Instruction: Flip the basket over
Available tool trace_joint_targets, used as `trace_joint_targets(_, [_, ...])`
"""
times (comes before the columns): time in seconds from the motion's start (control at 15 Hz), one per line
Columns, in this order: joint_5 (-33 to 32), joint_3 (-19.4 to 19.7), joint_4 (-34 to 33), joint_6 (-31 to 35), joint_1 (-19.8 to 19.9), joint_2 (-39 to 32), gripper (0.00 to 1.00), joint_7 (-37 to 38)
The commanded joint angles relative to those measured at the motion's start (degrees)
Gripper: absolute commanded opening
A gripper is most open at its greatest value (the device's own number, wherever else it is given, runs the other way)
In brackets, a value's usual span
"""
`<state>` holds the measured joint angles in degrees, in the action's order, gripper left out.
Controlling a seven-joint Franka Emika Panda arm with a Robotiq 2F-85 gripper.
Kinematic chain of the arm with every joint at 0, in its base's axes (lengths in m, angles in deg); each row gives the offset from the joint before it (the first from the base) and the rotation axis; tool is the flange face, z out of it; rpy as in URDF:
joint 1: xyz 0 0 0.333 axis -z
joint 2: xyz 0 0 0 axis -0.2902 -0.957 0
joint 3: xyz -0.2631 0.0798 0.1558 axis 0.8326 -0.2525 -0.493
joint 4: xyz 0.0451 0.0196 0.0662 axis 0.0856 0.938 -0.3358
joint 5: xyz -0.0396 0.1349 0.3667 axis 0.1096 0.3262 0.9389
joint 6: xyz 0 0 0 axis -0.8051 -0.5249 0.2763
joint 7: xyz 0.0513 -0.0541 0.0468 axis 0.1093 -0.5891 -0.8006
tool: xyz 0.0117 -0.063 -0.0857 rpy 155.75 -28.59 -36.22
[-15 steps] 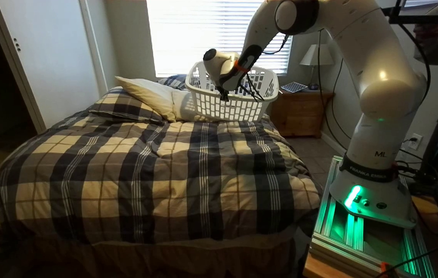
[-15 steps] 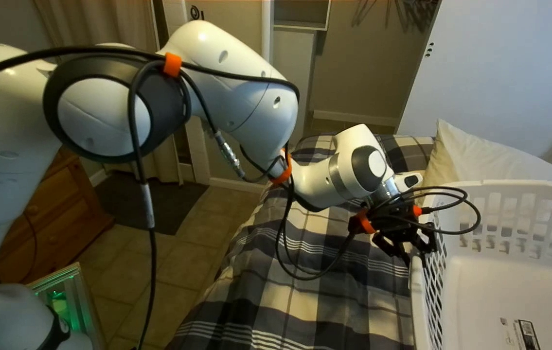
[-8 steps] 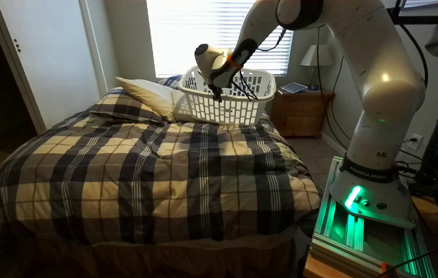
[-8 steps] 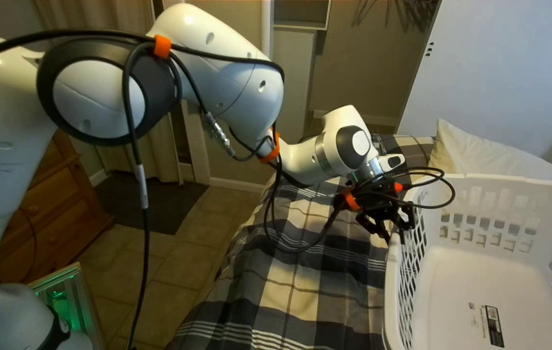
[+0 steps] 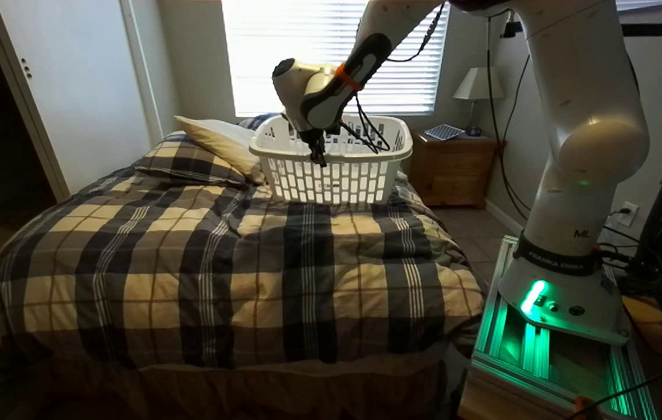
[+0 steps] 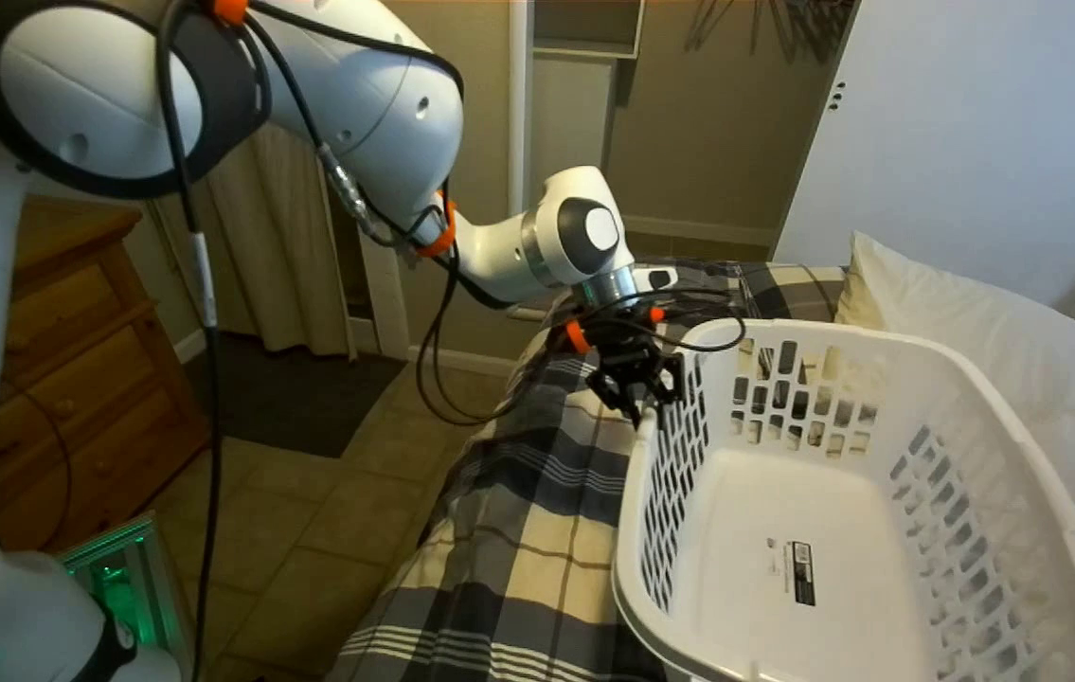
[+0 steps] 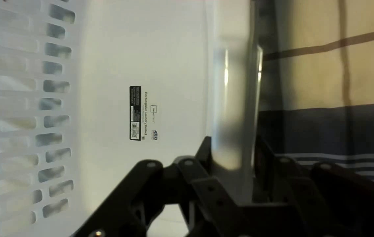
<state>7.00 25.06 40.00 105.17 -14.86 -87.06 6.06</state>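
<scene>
Pinching the white basket (image 6: 816, 502) by its rim (image 7: 231, 98) from both sides, your fingers (image 7: 205, 152) sit at its ten o'clock in an exterior view; it stands upright on the plaid bed (image 6: 542, 559).

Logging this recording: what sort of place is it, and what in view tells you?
Most likely a bedroom in someone's home. The plaid-covered bed, the cream pillow toward its far end and the shaded lamp all suggest so.
</scene>
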Motion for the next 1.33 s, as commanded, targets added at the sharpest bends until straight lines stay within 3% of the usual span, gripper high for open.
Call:
trace_joint_targets(0.0, [5.9,-2.8,8.6,-2.7,-1.6,7.1,0.12,-3.6])
trace_joint_targets(0.53, [12.8,-6.5,15.6,-4.7,-4.3,13.6,0.12,-8.0])
trace_joint_targets(0.6, [13.3,-6.6,15.6,-5.4,-4.7,13.9,0.58,-8.2])
trace_joint_targets(0.67, [12.9,-6.3,15.3,-6.4,-5.1,14.1,0.58,-7.4])
trace_joint_targets(1.07, [11.3,-5.6,13.2,-10.3,-5.9,21.1,0.98,-3.3])
trace_joint_targets(1.27, [10.1,-5.6,11.1,-12.2,-5.7,25.7,1.00,-1.6])
